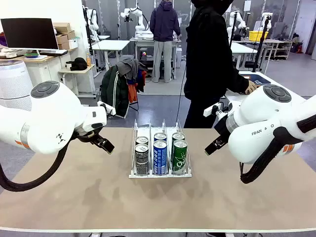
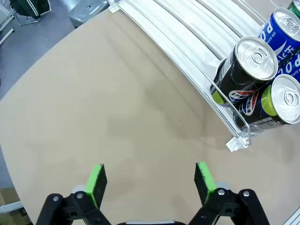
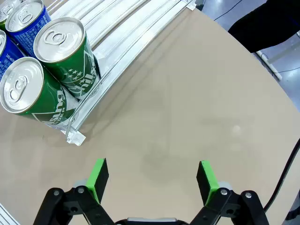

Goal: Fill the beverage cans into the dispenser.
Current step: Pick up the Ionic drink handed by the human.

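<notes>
Blue "Pocari" cans occupy the dispenser; left pincer and right pincer gape wide.

"fran" on right arm, "po" on blue can

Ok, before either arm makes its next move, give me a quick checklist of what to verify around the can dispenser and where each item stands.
1. Left gripper open and empty: ok.
2. Right gripper open and empty: ok.
3. Both grippers apart from the dispenser, one at each side of it: ok.
4. Cans upright, two per lane: dark cans left, blue cans middle, green cans right: ok.
5. Free lane room behind the cans: ok.
6. The person stands back from the dispenser, no hand near it: ok.
</notes>
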`<state>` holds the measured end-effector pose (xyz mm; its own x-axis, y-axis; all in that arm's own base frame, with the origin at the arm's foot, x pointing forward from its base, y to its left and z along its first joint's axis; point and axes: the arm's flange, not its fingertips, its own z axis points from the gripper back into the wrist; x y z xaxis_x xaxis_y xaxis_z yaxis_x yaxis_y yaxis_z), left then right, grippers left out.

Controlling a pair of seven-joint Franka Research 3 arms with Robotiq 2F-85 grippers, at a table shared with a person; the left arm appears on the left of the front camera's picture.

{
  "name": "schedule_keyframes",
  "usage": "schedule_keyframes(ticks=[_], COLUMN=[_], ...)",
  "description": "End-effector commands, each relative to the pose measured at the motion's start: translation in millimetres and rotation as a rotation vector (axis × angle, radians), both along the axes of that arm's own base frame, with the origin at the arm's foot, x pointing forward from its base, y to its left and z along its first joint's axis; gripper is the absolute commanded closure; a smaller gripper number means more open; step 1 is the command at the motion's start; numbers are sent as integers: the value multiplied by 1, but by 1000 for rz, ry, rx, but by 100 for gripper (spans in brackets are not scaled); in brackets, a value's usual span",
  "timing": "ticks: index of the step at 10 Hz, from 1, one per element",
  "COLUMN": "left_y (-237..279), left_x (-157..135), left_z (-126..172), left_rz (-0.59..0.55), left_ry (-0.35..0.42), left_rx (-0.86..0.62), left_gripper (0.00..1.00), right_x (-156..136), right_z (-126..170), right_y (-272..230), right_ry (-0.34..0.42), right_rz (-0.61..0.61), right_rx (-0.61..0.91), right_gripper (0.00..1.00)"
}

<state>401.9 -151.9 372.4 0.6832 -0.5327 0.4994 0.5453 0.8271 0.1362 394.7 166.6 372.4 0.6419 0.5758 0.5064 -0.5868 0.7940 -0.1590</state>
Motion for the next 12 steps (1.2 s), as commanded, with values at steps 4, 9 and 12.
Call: schedule_keyframes(ticks=[4, 9, 12], left_y=[0, 0, 0], left_x=[0, 0, 0], left_z=[0, 0, 0], left_rz=[0, 0, 0], left_ry=[0, 0, 0], left_rx=[0, 0, 0], left_gripper=[0, 0, 0], right_x=[0, 0, 0], right_z=[0, 0, 0], right_y=[0, 0, 0], right_ry=[0, 0, 0], right_rz=[0, 0, 0], right_rx=[0, 0, 0], right_gripper=[0, 0, 0])
